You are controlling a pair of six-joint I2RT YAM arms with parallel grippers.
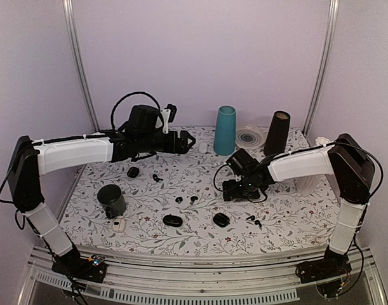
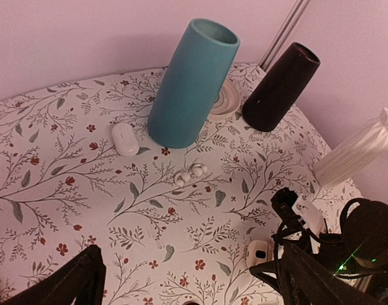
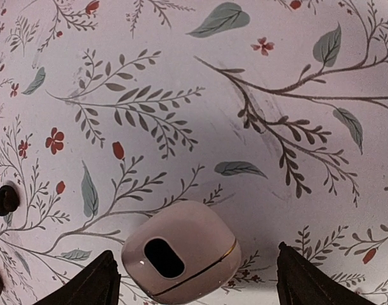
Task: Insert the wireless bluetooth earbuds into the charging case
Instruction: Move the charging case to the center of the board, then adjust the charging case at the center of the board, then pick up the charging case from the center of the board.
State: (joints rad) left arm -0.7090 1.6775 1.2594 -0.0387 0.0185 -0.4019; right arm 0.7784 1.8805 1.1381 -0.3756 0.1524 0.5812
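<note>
A teal cup (image 1: 225,130) stands at the back of the flowered desk (image 1: 295,216), with a dark cup (image 1: 277,133) to its right and a ribbed white dish (image 1: 249,136) between them. A white case (image 2: 125,138) lies just left of the teal cup, and white earbuds (image 2: 190,173) lie just in front of it.

The left arm reaches across towards the cup, held high, and its left gripper (image 1: 188,141) has the fingers apart on nothing. The right arm bends low in front of the cup. The right gripper (image 1: 227,189) is spread wide either side of a closed white pebble case (image 3: 181,251), not touching it.

The wireless bluetooth earbuds (image 1: 179,199) lie loose well forward and left of the cup. Two black cases (image 1: 172,220) lie nearer still.
</note>
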